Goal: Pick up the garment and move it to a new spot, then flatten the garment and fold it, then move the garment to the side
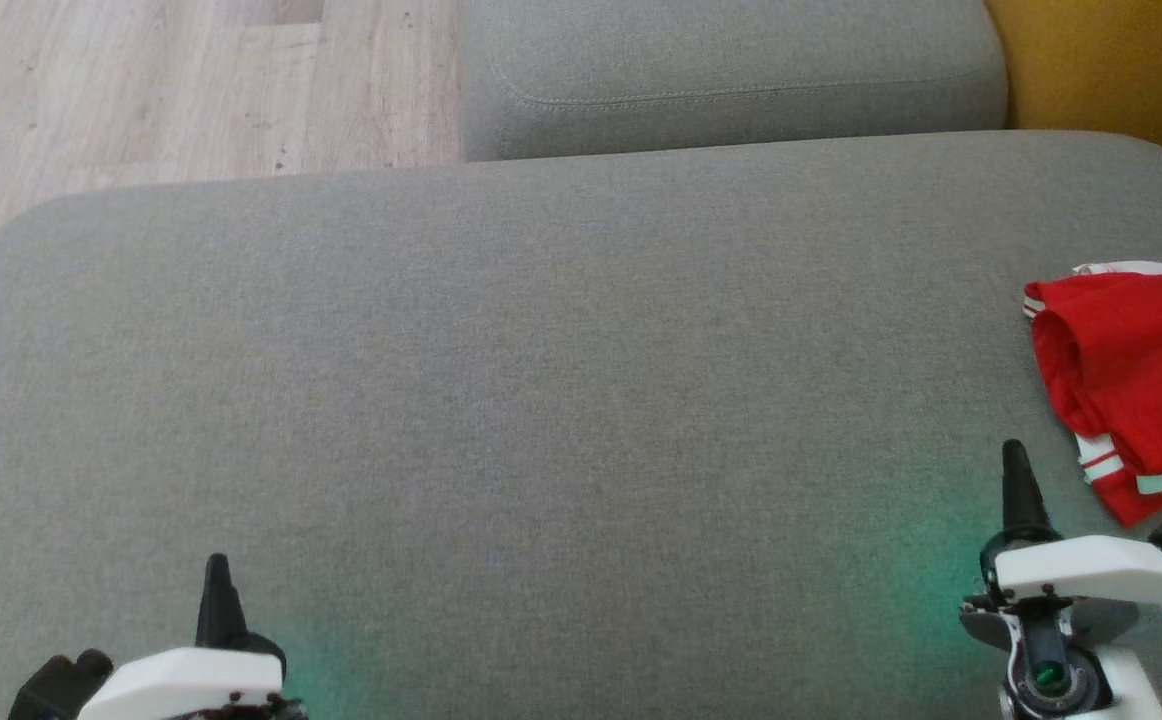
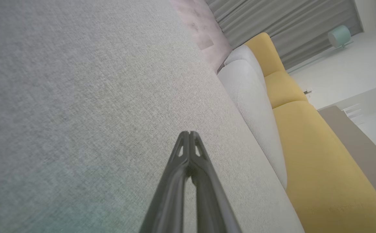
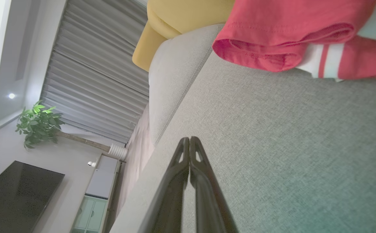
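Currently, the red white-striped garment (image 1: 1136, 370) is laid at the grey cushion's (image 1: 541, 400) right edge; the left gripper (image 1: 216, 565) and right gripper (image 1: 1013, 455) are held clenched on nothing, apart from it.

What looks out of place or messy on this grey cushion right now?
Only the red garment: it lies rumpled at the right edge of the grey cushion, one sleeve opening gaping and a striped white cuff sticking out, running past the head view's border. Nothing looks spilled or damaged.
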